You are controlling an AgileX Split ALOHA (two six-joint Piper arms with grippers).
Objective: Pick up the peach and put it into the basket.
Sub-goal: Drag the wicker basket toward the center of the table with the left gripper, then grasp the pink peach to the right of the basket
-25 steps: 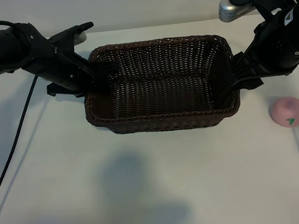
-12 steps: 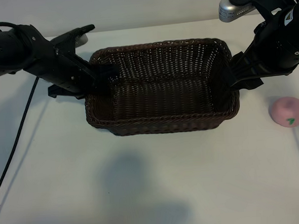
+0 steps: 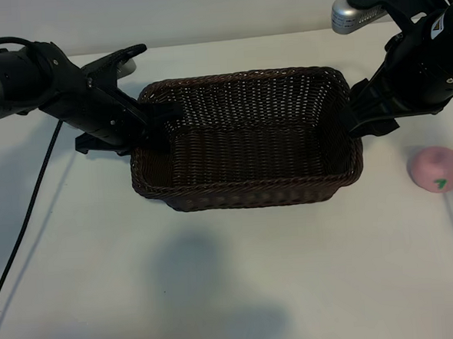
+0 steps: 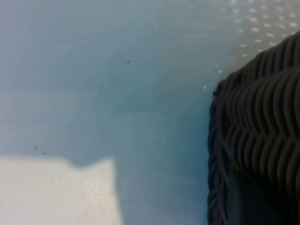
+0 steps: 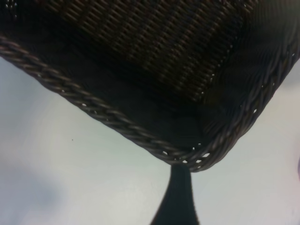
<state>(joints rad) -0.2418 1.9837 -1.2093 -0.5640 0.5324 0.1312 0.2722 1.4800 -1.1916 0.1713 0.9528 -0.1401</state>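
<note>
Peach: the small round pale-pink toy fruit (image 3: 435,169) sits on the white counter (image 3: 233,277) at the frame's right edge, outside the dark-brown woven wicker basket (image 3: 251,195). It looks light, smooth, roll-prone; grasp across its middle. Left hand (image 3: 153,122) pinches the basket's left rim narrowly; right hand (image 3: 357,115) stands wide at the right rim.

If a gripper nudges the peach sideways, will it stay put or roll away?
The peach is round and sits loose on the bare table, so it would probably roll. It looks smooth, so it may slip between fingers.
</note>
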